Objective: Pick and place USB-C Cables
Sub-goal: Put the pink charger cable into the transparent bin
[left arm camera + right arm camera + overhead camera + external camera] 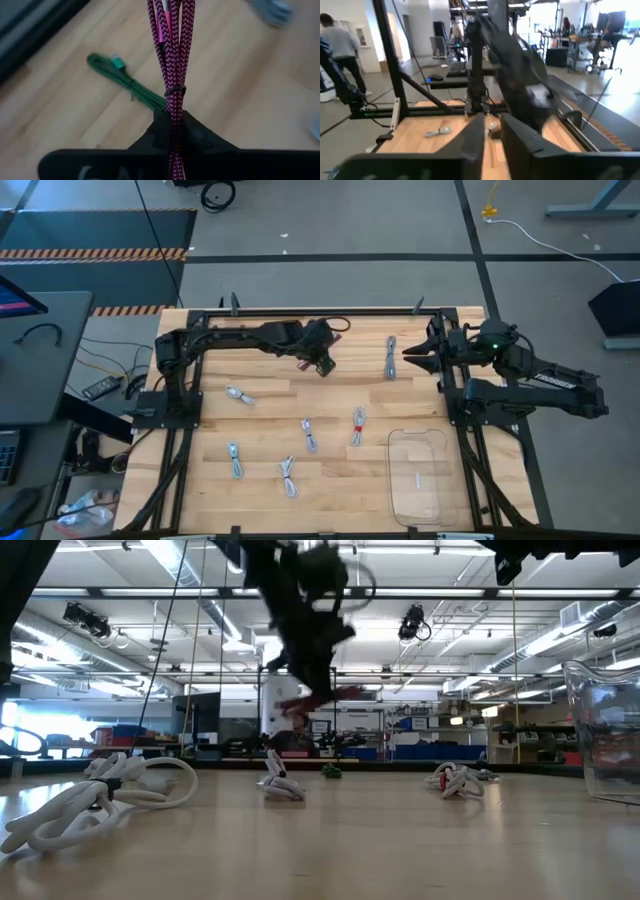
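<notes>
My left gripper (pixel 322 364) is over the far middle of the table, shut on the purple braided cable (pixel 172 45). The cable also shows in the low view (pixel 325 697), held above the wood. The green cable (pixel 125 80) lies flat on the table under it. Grey and white cable bundles lie flat on the wood: one at the far right (pixel 390 358), one at the left (pixel 238 394), one in the middle (pixel 309 434), one with a red tie (pixel 357 425), and two near the front (pixel 235 460) (pixel 289 476). My right gripper (pixel 418 352) is open and empty at the far right. My left gripper pinches the purple cable bundle between its two fingers (pixel 200 135), just beside the bundle's dark tie (pixel 175 91). The fingers point down from above, and the bundle lies across them, sticking out on both sides. The bundle is lifted clear of the table.
The clear plastic tray (pixel 418 475) stands at the near right of the table. Black frame rails run along the far edge and both sides. A person stands in the room beyond the table (pixel 337 50).
</notes>
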